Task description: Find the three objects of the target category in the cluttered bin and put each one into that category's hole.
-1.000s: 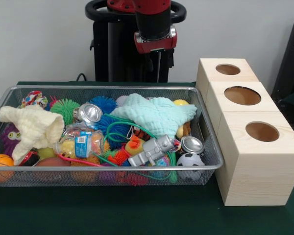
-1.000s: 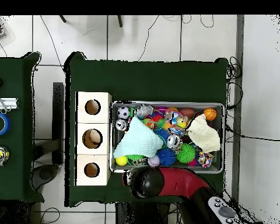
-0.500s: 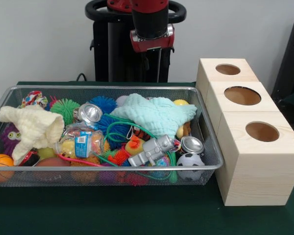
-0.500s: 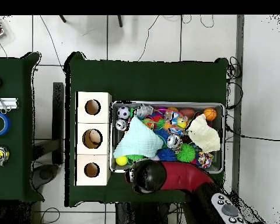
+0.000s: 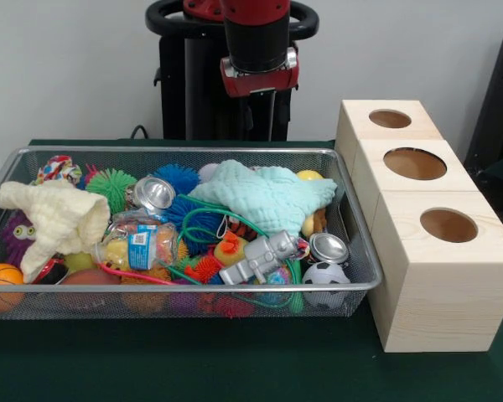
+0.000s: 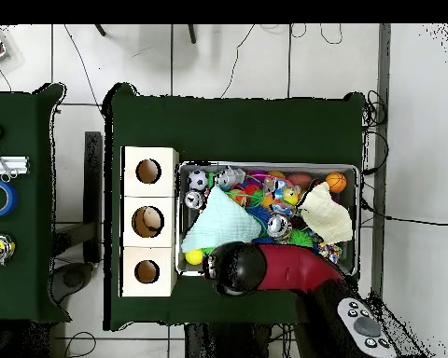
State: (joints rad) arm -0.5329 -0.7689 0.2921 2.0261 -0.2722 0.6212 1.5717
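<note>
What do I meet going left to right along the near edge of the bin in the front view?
Orange basketball → clear plastic bottle with a blue label → silver toy robot → silver can → small soccer ball → the bin's right wall → the nearest wooden box.

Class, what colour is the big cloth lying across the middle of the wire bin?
Pale mint green cloth; clearest in the front view.

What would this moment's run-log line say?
phase: search | end effector: above bin's far rim, empty-looking | cloths: in bin | boxes: untouched
</note>
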